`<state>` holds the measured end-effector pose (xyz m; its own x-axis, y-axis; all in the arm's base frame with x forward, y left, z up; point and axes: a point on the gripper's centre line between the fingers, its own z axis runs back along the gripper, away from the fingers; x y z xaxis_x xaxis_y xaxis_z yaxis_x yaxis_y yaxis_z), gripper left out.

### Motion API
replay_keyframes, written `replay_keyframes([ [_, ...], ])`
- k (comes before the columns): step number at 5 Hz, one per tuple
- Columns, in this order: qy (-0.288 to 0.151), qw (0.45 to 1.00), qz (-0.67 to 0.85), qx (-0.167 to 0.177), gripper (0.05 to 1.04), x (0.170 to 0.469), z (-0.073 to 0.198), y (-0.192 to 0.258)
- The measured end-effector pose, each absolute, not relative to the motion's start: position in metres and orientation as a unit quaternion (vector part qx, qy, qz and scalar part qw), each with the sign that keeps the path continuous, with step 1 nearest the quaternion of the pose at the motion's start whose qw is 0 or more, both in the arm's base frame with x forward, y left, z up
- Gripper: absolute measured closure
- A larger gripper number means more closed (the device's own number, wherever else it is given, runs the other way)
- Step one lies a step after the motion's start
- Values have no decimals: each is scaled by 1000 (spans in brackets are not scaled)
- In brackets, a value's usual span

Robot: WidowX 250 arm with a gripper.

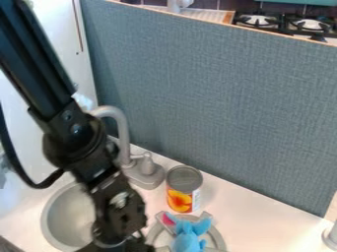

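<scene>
The black gripper [126, 242] hangs low at the bottom edge, between the sink and a round grey burner-like piece [219, 238]. On that piece lies a blue soft toy [189, 235] with a pink patch at one ear, just right of the gripper. A metal can [184, 189] with a fruit label stands upright behind the toy, apart from the gripper. Whether the gripper holds anything cannot be seen.
A grey sink basin [51, 222] lies partly behind the arm, with a grey faucet [122, 132] behind it. A blue-grey panel [217, 103] rises along the back of the white counter [263, 216]. Some pale object [331, 237] stands at the right edge.
</scene>
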<state>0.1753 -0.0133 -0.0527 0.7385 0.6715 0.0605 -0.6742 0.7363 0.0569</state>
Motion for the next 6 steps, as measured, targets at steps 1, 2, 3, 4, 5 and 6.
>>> replay_keyframes([
  [1, -18, 920, 391, 11, 975, 173, -68, -3],
  [2, -27, 923, 384, -7, 975, 177, -76, 8],
  [3, -40, 935, 353, -20, 975, 180, -81, 17],
  [4, -37, 940, 338, -30, 975, 182, -85, 20],
  [5, -30, 933, 355, -47, 939, 187, -88, 22],
  [6, -17, 937, 343, -61, 697, 191, -87, 18],
])
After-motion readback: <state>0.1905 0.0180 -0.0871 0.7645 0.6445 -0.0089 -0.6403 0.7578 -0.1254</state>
